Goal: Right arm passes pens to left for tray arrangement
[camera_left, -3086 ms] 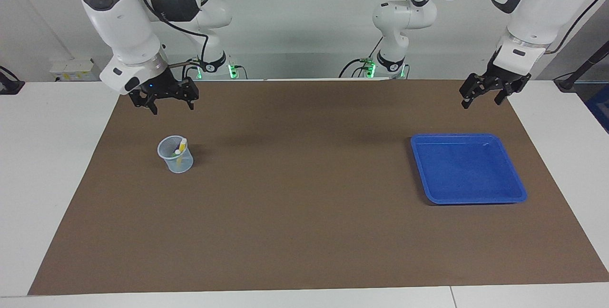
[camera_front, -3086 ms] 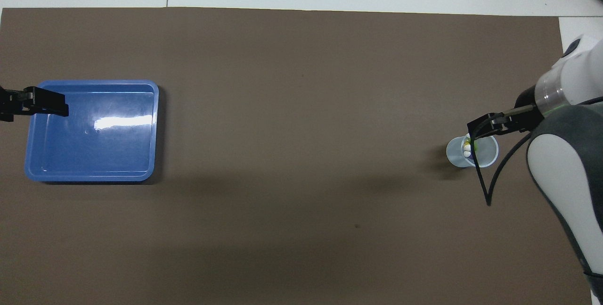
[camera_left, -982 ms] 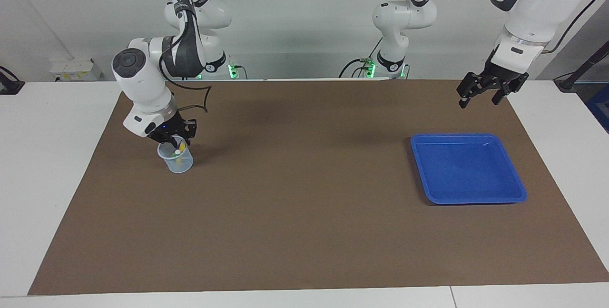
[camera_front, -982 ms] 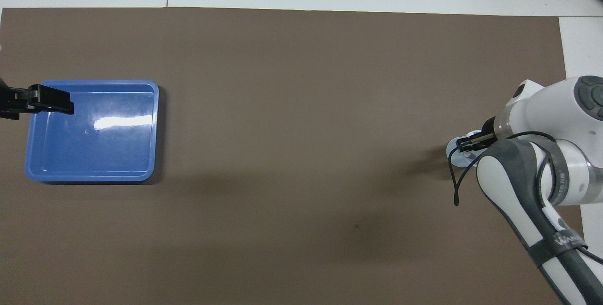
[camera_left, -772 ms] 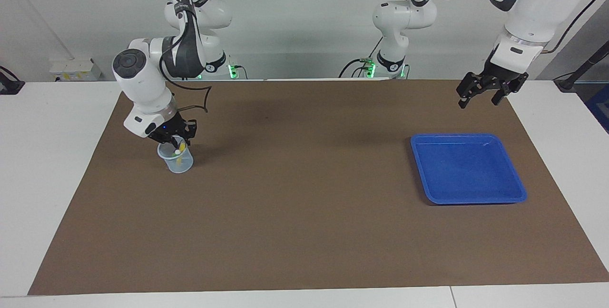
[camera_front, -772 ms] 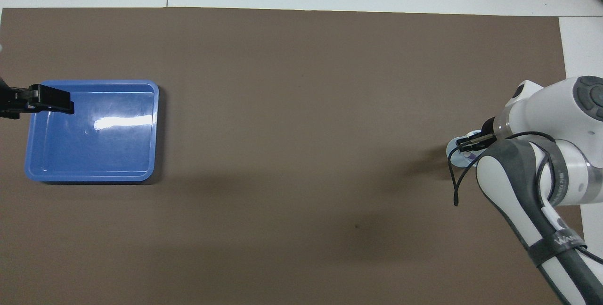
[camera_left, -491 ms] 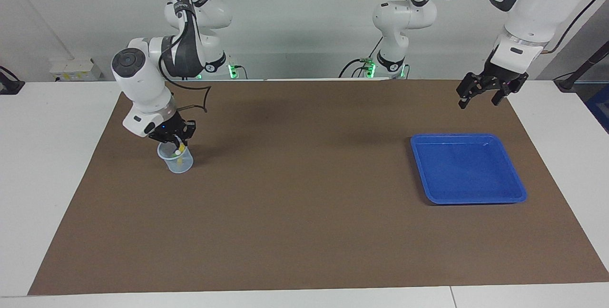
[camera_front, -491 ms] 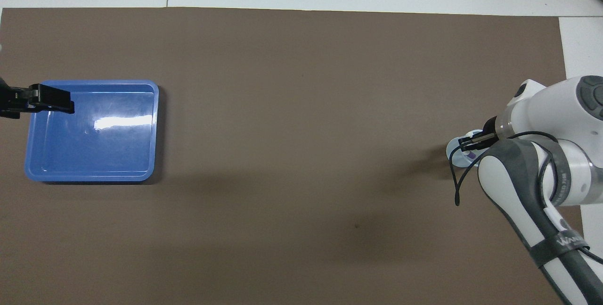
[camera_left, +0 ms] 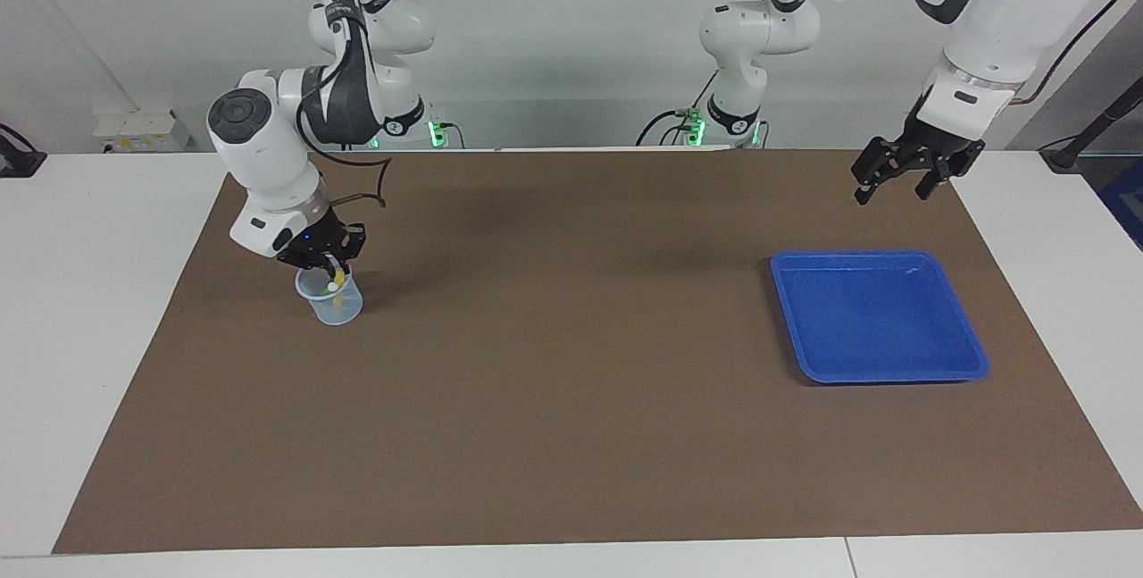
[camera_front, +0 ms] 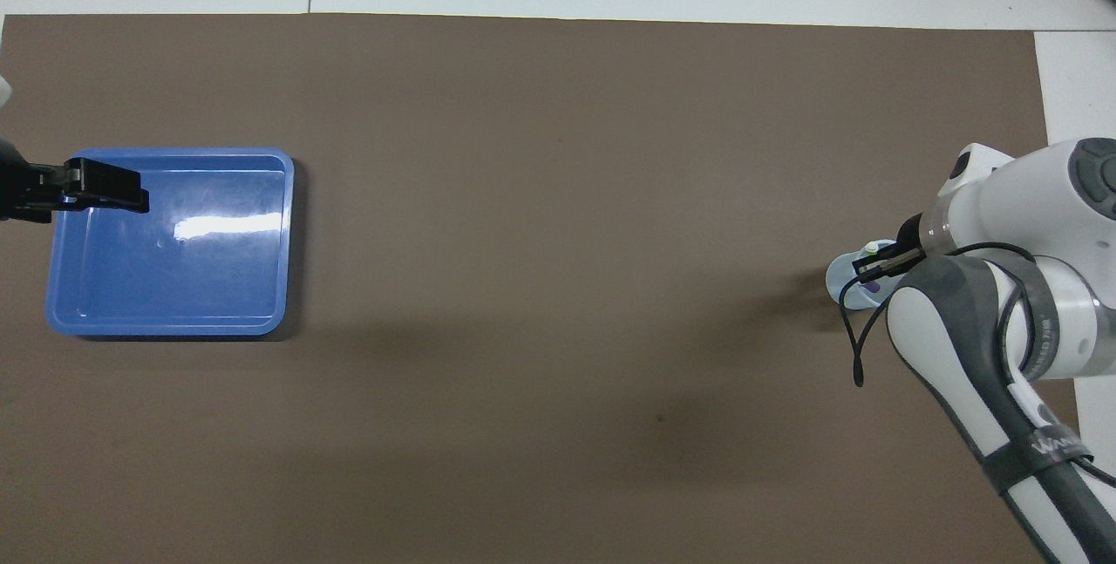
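Yellow pen [camera_left: 337, 275] stands in the pale mesh cup [camera_left: 330, 299] toward the right arm's end of the table [camera_left: 571, 399], pinched by the right end effector [camera_left: 329, 262]. The left end effector [camera_left: 887, 180] hangs spread, near the blue tray [camera_left: 976, 355].

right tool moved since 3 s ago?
Yes. The right tool came down from above the mesh cup to its mouth, now shut at the pens in it.

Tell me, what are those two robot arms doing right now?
Right gripper shut on the yellow marker pen in the pale mesh cup. Left gripper open, waiting above the brown mat near the bright blue plastic tray. Nothing blocking.
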`<state>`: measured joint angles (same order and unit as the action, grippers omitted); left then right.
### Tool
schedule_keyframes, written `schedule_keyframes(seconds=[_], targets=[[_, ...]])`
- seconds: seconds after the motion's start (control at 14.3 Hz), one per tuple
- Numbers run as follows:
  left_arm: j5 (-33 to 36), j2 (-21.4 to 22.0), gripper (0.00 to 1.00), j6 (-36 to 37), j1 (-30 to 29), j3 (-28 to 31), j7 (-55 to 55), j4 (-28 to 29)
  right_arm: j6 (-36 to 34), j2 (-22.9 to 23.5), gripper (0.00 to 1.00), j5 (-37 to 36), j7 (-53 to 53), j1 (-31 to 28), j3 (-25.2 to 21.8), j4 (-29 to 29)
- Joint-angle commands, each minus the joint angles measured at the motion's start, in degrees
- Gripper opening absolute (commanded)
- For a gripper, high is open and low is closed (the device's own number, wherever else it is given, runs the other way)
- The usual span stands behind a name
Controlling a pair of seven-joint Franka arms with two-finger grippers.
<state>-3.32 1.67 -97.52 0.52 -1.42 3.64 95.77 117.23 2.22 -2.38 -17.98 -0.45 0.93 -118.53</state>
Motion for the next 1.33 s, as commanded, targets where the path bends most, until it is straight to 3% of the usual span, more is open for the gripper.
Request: schedule_keyframes(seconds=[0.0,0.42,0.84,1.12,1.26], targets=[[-3.4,2.1,1.0,-2.3,0.4,0.3,2.5,3.3,-3.9,0.8,0.0,-3.7,-5.5,-1.0,0.5,3.1],[-4.2,3.8,1.0,-6.9,4.9,0.0,10.1,7.6,-3.6,0.5,0.0,-6.4,-15.3,-3.5,0.4,3.5],[-12.7,8.7,1.0,-18.0,6.6,0.0,13.3,19.2,-4.0,0.4,0.0,-7.4,-17.2,-3.2,0.6,3.8],[-18.4,9.4,1.0,-19.4,6.6,0.0,14.5,20.7,-4.8,0.2,0.0,-7.5,-18.0,-2.9,0.6,4.5],[-21.0,9.7,1.0,-19.9,6.6,0.0,14.6,21.6,-8.5,0.2,0.0,-6.9,-18.0,-2.6,1.0,6.7]])
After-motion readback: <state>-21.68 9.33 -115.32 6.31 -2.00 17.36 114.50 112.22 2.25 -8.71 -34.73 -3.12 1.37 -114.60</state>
